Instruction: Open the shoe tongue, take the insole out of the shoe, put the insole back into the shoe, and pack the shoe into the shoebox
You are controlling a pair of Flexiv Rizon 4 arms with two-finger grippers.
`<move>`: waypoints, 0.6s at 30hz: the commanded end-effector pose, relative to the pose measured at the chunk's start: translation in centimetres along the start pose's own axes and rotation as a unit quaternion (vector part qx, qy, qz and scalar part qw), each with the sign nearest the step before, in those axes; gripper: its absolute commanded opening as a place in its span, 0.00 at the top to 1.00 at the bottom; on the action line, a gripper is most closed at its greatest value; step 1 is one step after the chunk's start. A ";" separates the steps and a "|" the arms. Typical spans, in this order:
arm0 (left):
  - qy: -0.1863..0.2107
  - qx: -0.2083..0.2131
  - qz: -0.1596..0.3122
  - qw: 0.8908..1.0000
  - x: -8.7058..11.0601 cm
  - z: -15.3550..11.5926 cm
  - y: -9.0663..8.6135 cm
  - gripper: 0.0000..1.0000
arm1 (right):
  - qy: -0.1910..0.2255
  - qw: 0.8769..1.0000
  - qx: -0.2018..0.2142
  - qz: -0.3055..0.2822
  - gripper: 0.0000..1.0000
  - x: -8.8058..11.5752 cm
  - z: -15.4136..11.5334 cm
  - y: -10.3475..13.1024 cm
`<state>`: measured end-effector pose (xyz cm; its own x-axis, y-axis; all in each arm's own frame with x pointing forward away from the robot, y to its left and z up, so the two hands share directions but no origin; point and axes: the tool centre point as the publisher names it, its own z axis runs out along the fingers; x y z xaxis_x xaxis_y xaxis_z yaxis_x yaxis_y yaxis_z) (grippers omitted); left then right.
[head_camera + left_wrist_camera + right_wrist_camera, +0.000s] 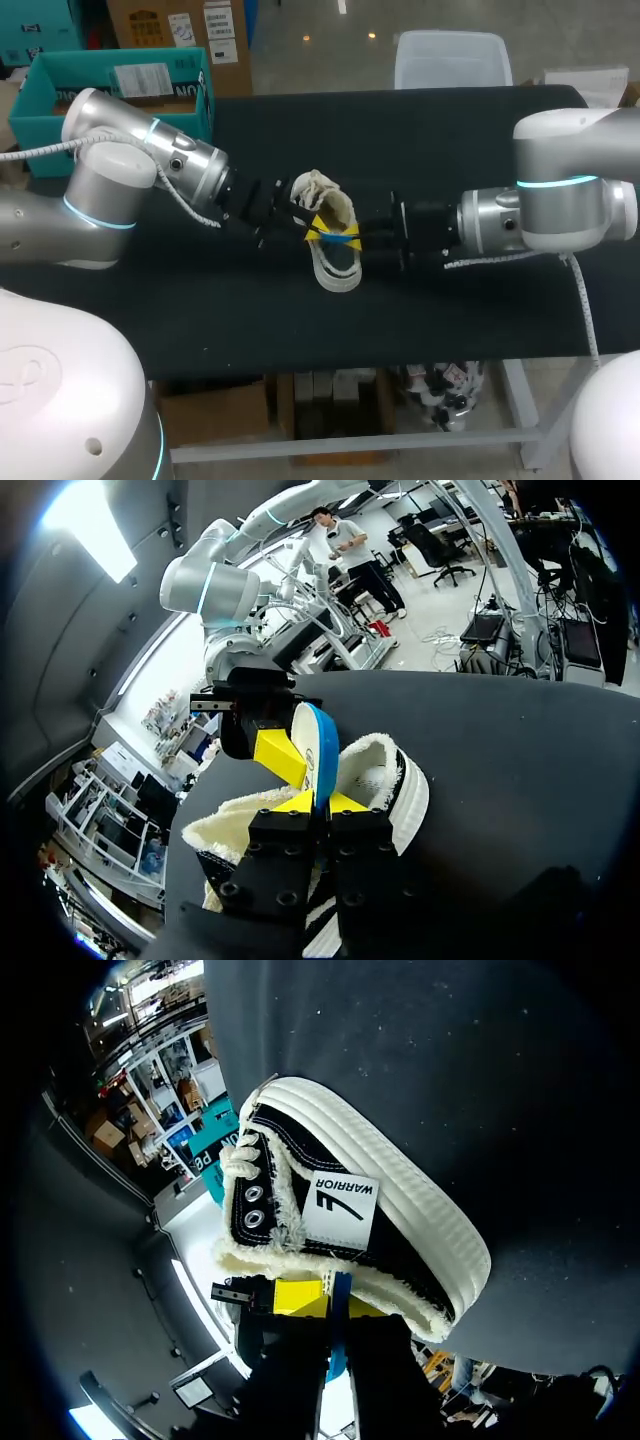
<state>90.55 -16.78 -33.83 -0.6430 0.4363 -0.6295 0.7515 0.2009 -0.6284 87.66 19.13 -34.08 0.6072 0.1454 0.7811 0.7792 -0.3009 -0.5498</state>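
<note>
shoe (420,1250) | white side tag (340,1210) | one printed word, one logo mark

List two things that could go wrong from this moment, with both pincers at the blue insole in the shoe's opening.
1. The left pincer and the right pincer both appear clamped on the same blue insole. If they pull unevenly, it could bend or slip free.
2. Nothing holds the shoe, which stands on its sole on the table. It may drag along with the insole instead of releasing it.
</note>
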 end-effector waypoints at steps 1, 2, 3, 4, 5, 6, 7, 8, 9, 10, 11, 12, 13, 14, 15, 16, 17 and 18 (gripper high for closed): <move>-0.002 0.002 0.000 1.000 -0.1 0.6 0.5 1.00 | -0.005 1.000 0.009 0.002 1.00 0.3 1.1 0.7; -0.002 0.001 0.000 1.000 -0.1 0.6 0.4 1.00 | -0.007 1.000 0.009 0.004 1.00 0.3 1.2 0.8; -0.002 -0.002 0.002 1.000 0.0 0.6 0.4 1.00 | -0.012 1.000 0.005 0.007 1.00 0.2 1.2 0.9; -0.001 -0.002 0.002 1.000 0.0 0.7 0.4 1.00 | -0.011 1.000 0.005 0.008 1.00 0.1 1.2 1.0; -0.001 -0.002 0.002 1.000 0.0 0.7 0.4 1.00 | -0.011 1.000 0.005 0.008 1.00 0.1 1.2 1.0; 0.000 -0.003 0.002 1.000 0.1 0.8 0.4 1.00 | -0.011 1.000 0.005 0.009 1.00 0.1 1.1 0.9; 0.000 -0.003 0.002 1.000 0.1 0.9 0.4 1.00 | -0.009 1.000 0.004 0.009 1.00 0.0 1.0 0.7; 0.000 -0.003 0.003 1.000 0.1 0.9 0.3 1.00 | -0.007 1.000 0.002 0.008 1.00 0.0 0.9 0.5; 0.000 -0.003 0.003 1.000 0.1 0.9 0.3 1.00 | -0.005 1.000 -0.001 0.008 0.81 0.0 0.7 0.3; 0.000 -0.003 0.004 1.000 0.1 0.9 0.2 1.00 | -0.005 1.000 -0.003 0.007 0.65 0.0 0.5 0.0; 0.000 -0.003 0.004 1.000 0.1 0.9 0.1 1.00 | -0.004 1.000 -0.006 0.005 0.60 -0.1 0.3 -0.3; -0.001 -0.003 0.005 1.000 0.1 0.8 0.1 1.00 | -0.004 1.000 -0.009 0.002 0.59 -0.2 0.0 -0.7; -0.001 -0.003 0.005 1.000 0.2 0.8 0.0 1.00 | -0.004 1.000 -0.015 -0.001 0.59 -0.2 -0.2 -1.1; -0.001 -0.004 0.006 1.000 0.2 0.8 0.0 1.00 | -0.003 1.000 -0.016 -0.002 0.60 -0.2 -0.4 -1.3; -0.001 -0.005 0.006 1.000 0.2 0.8 0.0 1.00 | -0.002 1.000 -0.018 -0.004 0.65 -0.3 -0.6 -1.6; -0.002 -0.005 0.006 1.000 0.2 0.8 0.0 1.00 | -0.001 1.000 -0.020 -0.006 0.71 -0.3 -0.8 -1.9; -0.002 -0.005 0.006 1.000 0.2 0.8 0.0 1.00 | 0.000 1.000 -0.022 -0.008 0.78 -0.3 -0.9 -2.2; -0.003 -0.005 0.006 1.000 0.3 0.7 -0.1 1.00 | 0.001 1.000 -0.023 -0.009 0.80 -0.4 -1.0 -2.3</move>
<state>90.39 -17.29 -34.16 -0.6342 0.4394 -0.6362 0.7601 0.2039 -0.6170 86.70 19.41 -33.68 0.5951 0.1529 0.7890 0.7864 -0.3131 -0.5325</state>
